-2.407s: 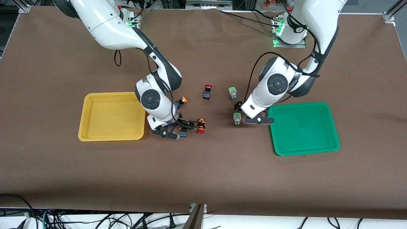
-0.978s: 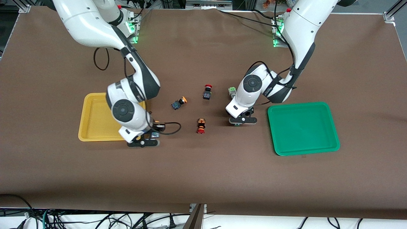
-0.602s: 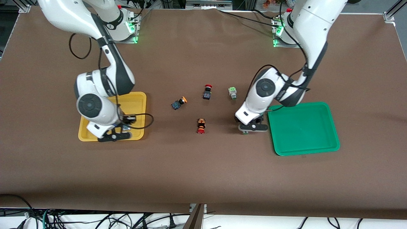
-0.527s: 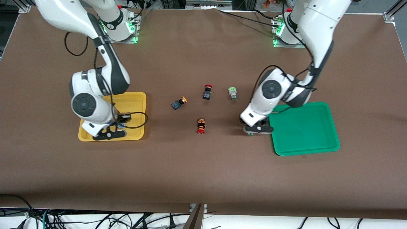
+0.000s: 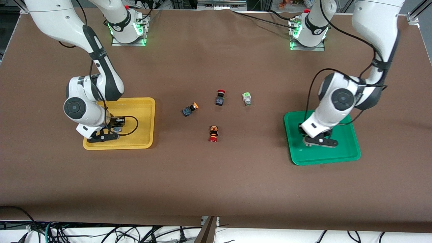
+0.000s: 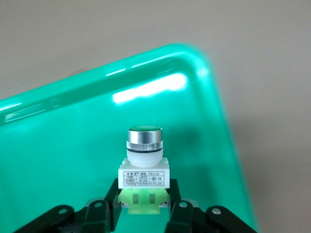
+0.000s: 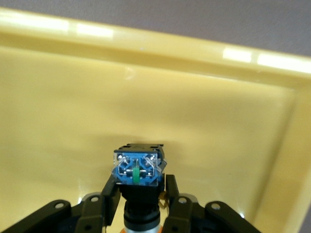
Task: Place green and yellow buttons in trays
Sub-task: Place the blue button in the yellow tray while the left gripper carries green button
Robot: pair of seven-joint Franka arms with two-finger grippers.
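Note:
My right gripper [image 5: 108, 134] is over the yellow tray [image 5: 141, 114], at its end away from the table's middle. It is shut on a yellow button [image 7: 137, 170], whose blue-and-black body points out from the fingers above the tray floor [image 7: 73, 97]. My left gripper [image 5: 319, 141] is over the green tray [image 5: 347, 148] and is shut on a pale green-and-white button [image 6: 143, 167] above the tray floor [image 6: 58, 136]. A second yellow button [image 5: 190, 109] and a second green button [image 5: 246, 98] lie on the table between the trays.
Two red-capped black switches lie mid-table, one [image 5: 220, 97] between the loose yellow and green buttons, and one [image 5: 213, 133] nearer the front camera. Brown mat covers the table. The arm bases stand along the table's edge farthest from the front camera.
Both grippers closed on buttons at mid-table and carried them outward. The right one moved to over the yellow tray, the left one to over the green tray.

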